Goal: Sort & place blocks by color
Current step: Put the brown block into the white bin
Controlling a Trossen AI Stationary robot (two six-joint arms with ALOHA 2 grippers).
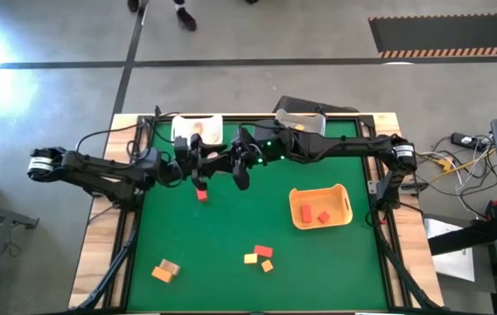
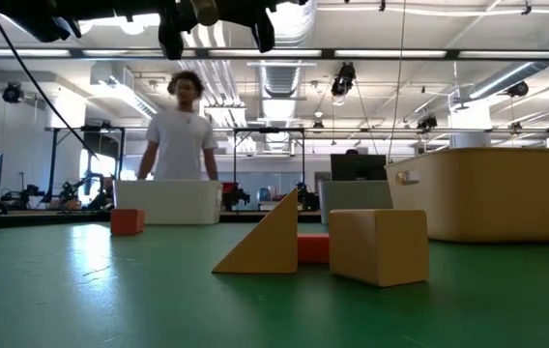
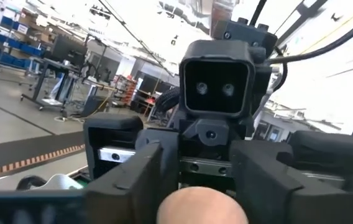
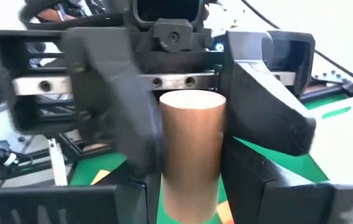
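- Plainly, the block in play is a tan cylinder (image 4: 189,149), raised above the table (image 1: 231,280) at mid-width, towards the far edge and between the two arms.
- It looks like smooth, plain wood: round-sided, flat-ended, evenly brown and unmarked.
- I judge it light and rigid, so it should not crush, but the curved wall could roll or twist out of a loose pinch. The surest hold is across the round body, on a free stretch clear of the other fingers.
- The right end effector (image 1: 233,164) is grasping the cylinder at one end.
- The left end effector (image 1: 209,164) faces it, with a finger either side of the same cylinder. One finger (image 4: 120,118) is smeared, so I cannot tell whether that grip has closed.
- Other blocks lie well apart on the green table:
  - a red block (image 1: 202,194) is just below the arms;
  - a small cluster (image 1: 260,257) of red and yellow-orange blocks and a tan-and-orange pair (image 1: 165,270) are nearer the front.
- Two red blocks (image 1: 313,214) sit in the orange tray (image 1: 346,203).
- A white bin (image 1: 218,122) stands at the far edge.
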